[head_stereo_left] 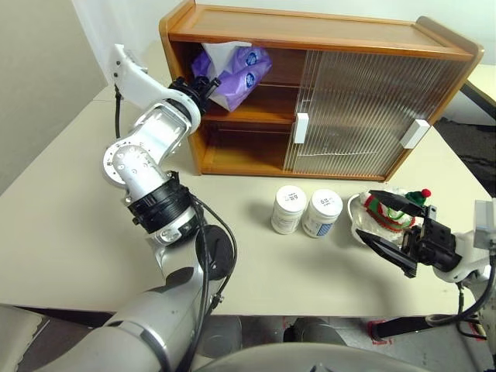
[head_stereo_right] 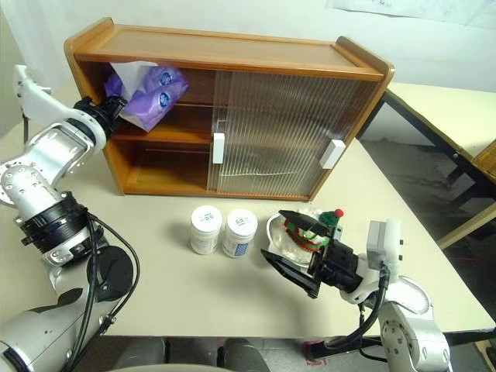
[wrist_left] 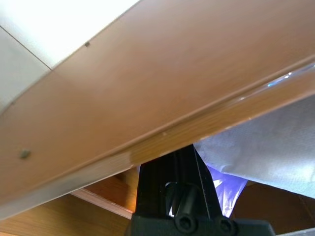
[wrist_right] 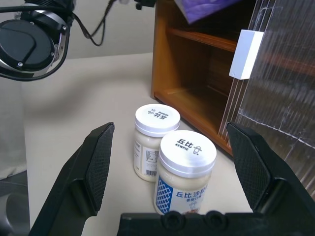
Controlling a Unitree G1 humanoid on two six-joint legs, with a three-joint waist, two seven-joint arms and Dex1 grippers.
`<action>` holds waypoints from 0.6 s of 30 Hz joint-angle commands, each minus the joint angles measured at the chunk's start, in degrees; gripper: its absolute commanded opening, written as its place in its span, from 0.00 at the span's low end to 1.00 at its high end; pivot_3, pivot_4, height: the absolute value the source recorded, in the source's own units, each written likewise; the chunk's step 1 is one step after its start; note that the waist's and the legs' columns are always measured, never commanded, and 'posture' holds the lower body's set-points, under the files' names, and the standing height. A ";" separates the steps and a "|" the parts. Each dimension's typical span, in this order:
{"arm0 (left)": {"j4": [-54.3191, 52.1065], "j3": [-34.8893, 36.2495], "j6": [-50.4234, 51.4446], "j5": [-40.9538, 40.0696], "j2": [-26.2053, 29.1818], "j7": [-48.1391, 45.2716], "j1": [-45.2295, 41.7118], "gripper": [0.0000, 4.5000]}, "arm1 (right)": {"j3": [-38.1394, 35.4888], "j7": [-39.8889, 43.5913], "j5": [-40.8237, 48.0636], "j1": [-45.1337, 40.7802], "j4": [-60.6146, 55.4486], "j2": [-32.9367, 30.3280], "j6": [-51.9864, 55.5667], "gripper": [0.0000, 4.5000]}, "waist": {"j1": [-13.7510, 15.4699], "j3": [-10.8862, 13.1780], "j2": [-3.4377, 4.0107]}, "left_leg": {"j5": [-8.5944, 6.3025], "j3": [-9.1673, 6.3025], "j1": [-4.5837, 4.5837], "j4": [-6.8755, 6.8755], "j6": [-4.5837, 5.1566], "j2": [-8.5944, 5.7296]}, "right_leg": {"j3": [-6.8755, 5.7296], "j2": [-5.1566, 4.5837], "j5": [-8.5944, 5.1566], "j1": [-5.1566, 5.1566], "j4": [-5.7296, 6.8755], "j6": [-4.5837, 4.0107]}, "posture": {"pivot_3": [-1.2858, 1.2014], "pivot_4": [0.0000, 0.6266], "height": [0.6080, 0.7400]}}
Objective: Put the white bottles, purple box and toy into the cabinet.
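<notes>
Left eye view, purple box (head_stereo_left: 239,74) tilted, tissue end up-left

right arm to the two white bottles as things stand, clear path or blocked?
Probably clear. The right gripper is open and empty, and in its wrist view the white bottles stand upright, side by side on bare table straight ahead of the fingers. The toy lies beside the gripper, not between it and the bottles.

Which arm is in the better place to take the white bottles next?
The right. Its open claw hovers near the bottles and faces them, while the left claw is at the cabinet's upper shelf against the purple box.
</notes>
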 commanded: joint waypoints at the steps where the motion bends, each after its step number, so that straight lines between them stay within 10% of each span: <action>1: 4.41 -2.17 -3.06 -1.30 -3.72 0.88 -1.60 0.24 | 0.11 -0.90 -0.78 0.81 -1.17 0.15 -0.55 1.00 | -0.16 0.00 0.00 | -0.01 0.00 0.00 0.00 0.01 0.00 | 0.00 0.00 0.00 -0.01 0.00 0.00 | 0.54 0.00 1.00; 11: 2.62 -4.81 -3.31 -6.58 -0.20 2.18 -0.78 1.00 | 0.42 -5.53 0.11 0.89 -5.96 -1.01 2.81 1.00 | -1.31 0.04 -0.02 | -0.06 0.01 -0.02 0.02 0.06 -0.02 | 0.00 0.00 -0.01 0.01 -0.01 0.07 | 0.54 0.00 1.00; 18: -4.75 -4.52 7.94 -13.23 7.07 1.89 5.71 1.00 | 0.63 -6.70 0.80 -1.12 -6.74 -2.11 5.05 1.00 | -1.84 0.00 0.10 | -0.06 0.02 0.00 -0.01 0.05 -0.03 | 0.00 0.00 -0.01 0.00 -0.01 0.10 | 0.55 0.00 1.00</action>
